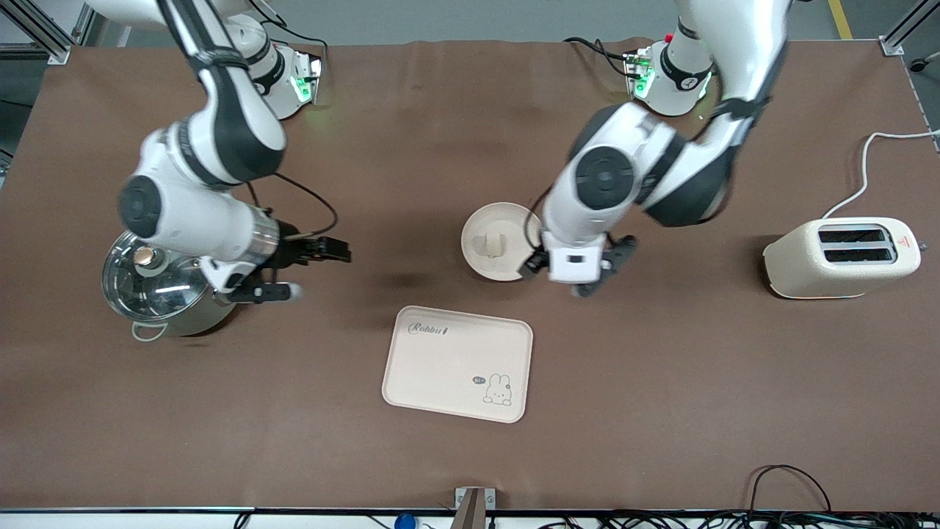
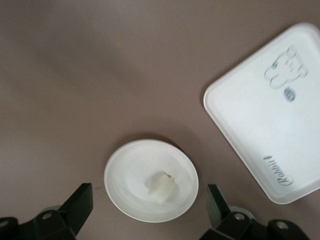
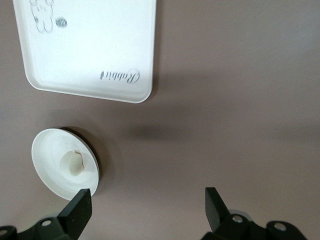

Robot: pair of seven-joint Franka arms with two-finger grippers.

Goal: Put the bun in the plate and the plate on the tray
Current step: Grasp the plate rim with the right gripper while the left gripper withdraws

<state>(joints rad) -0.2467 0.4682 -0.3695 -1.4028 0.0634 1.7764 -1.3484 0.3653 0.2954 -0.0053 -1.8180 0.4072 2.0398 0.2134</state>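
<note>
The round cream plate sits mid-table with the small off-white bun lying in it. The cream tray with "Rabbit" lettering lies nearer the front camera, bare. My left gripper is open and empty, up over the plate's edge toward the left arm's end. In the left wrist view the plate and bun show between the spread fingers of the gripper, with the tray beside them. My right gripper is open and empty beside a pot; the right wrist view shows this gripper, the plate, bun and tray.
A steel pot with a glass lid stands toward the right arm's end, under the right wrist. A cream toaster with a white cable stands toward the left arm's end. Brown table surrounds the tray.
</note>
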